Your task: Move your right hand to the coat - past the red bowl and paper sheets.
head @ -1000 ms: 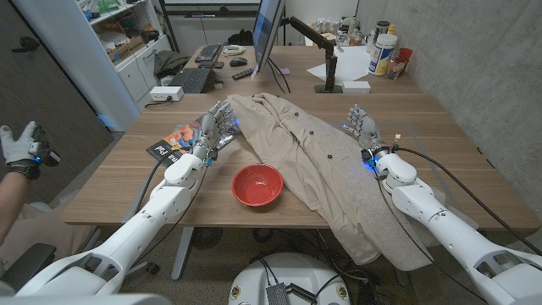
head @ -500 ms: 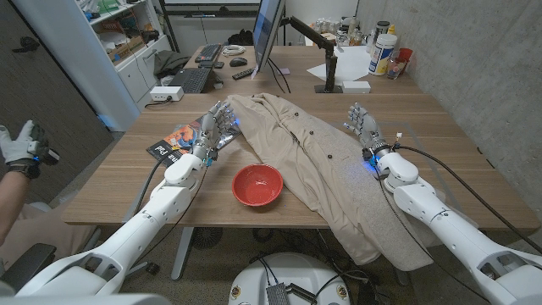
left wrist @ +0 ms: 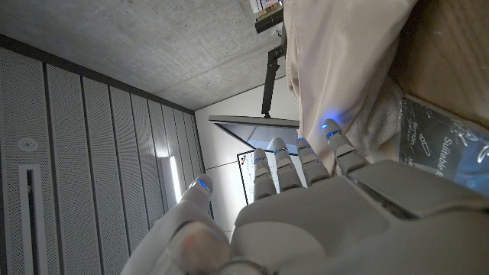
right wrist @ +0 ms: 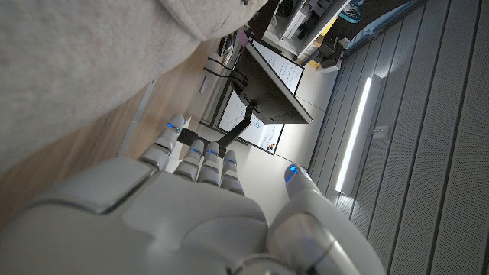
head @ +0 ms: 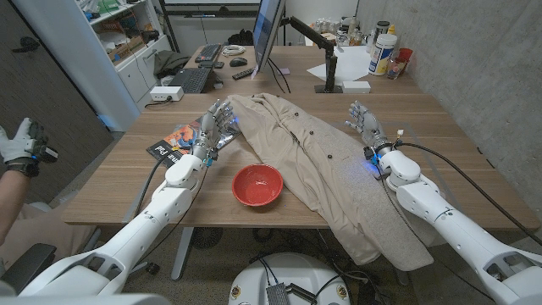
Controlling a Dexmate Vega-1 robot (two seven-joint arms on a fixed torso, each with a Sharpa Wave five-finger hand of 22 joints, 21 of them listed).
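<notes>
Nearest the robot, a red bowl (head: 257, 184) is seen standing on the wooden desk (head: 118, 182), just beside the left edge of a beige coat (head: 339, 174). The coat is spread slantwise across the desk, its lower part hanging over the near edge and its collar end lying farther back toward the middle. The right robot hand (head: 364, 124) is held at the coat's right edge, about level with its buttoned middle, fingers apart and reaching away from the robot, with nothing held in it; whether it touches the cloth cannot be told. In the right wrist view the same right robot hand (right wrist: 191, 206) is shown with its fingers spread beside the coat's fabric (right wrist: 69, 84) and the bare wood. The left robot hand (head: 213, 127) is raised at the coat's left side near the collar, fingers spread and empty, over a dark printed packet (head: 174, 142) that lies on the desk. In the left wrist view the left robot hand (left wrist: 321, 206) is seen with its fingertips close to a fold of the coat (left wrist: 344, 69), the packet (left wrist: 447, 145) just beside it. At the left edge of the head view, a person's gloved hand (head: 19, 146) is held up, well apart from the desk. Farther back, a keyboard (head: 190, 80), a monitor (head: 268, 32) and several containers (head: 383, 49) are set out.
</notes>
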